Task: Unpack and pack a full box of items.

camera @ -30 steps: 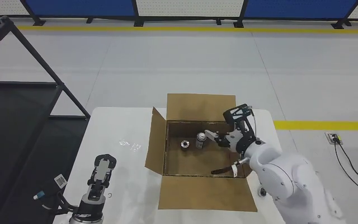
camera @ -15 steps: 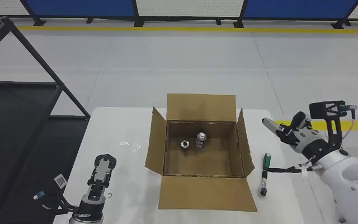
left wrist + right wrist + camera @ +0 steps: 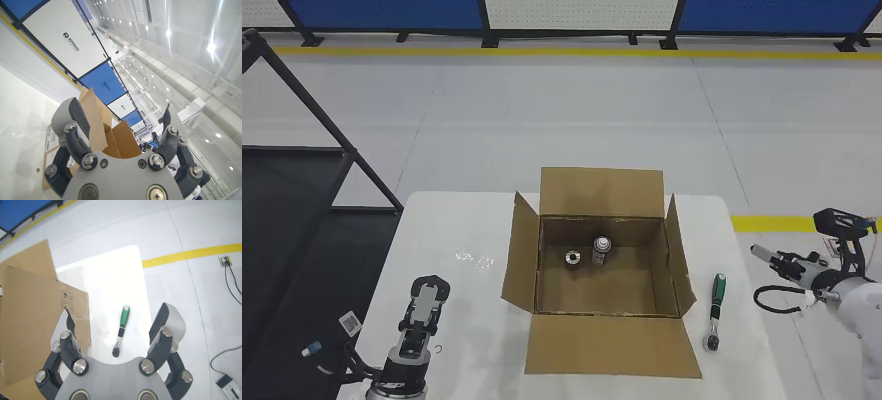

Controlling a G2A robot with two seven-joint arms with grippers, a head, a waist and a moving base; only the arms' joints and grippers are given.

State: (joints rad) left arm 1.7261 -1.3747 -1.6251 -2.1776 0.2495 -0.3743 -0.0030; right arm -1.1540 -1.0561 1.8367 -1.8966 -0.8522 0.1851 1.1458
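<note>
Pulled back from the cardboard box, right hand hangs open and empty; green-handled ratchet lies between it and the box, long axis running alongside the box wall.

This looks like an industrial hall used as a robot test floor. A pale polished floor carries a yellow line along the frame's top. Blue and white perforated partition panels stand on black frames. A high ceiling holds rows of lamps, and a floor socket feeds cables.
</note>
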